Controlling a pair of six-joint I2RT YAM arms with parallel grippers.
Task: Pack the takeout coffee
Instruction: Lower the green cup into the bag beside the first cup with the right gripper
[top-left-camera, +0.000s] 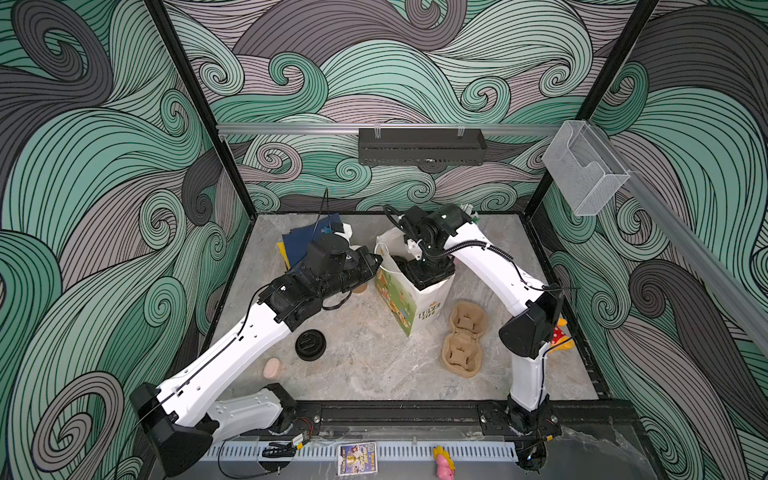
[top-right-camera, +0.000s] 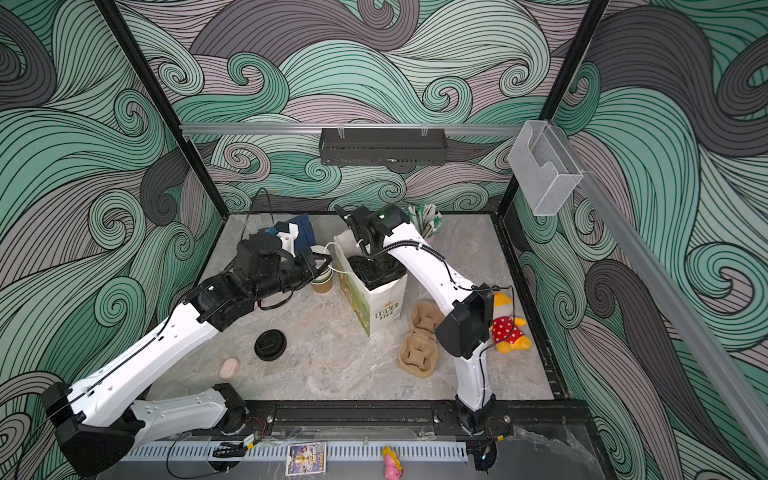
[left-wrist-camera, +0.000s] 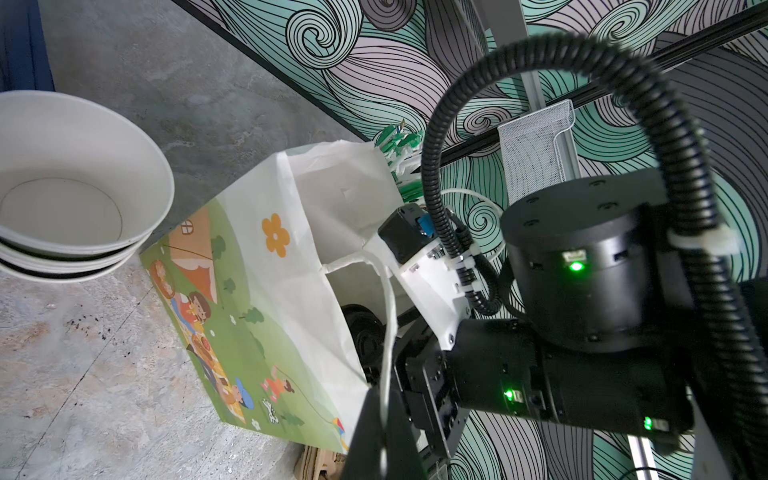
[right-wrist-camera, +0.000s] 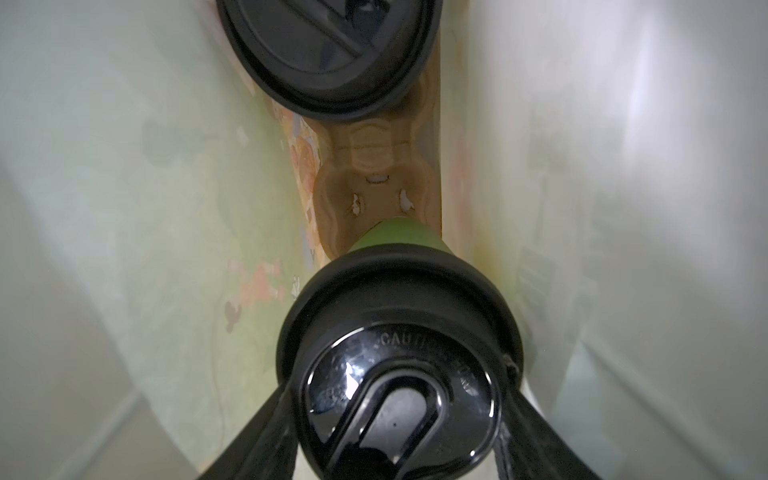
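Left of centre in both top views, the left gripper (top-right-camera: 325, 263) is pinched fully closed on the cord handle (left-wrist-camera: 388, 307) of the paper bag (top-left-camera: 409, 307). At centre, the right gripper (right-wrist-camera: 399, 411) reaches inside the bag, jaws wide, clamping the first lidded cup (right-wrist-camera: 399, 328) over the pulp carrier (right-wrist-camera: 374, 166). The second lidded cup (right-wrist-camera: 328, 54) stands at the carrier's other end.

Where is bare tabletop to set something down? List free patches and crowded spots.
Largest free patch: table in front of the paper bag, between loose black lid and pulp carrier. Also bare at back right, behind the right arm. Crowded: back left, around stacked cups and blue folders.
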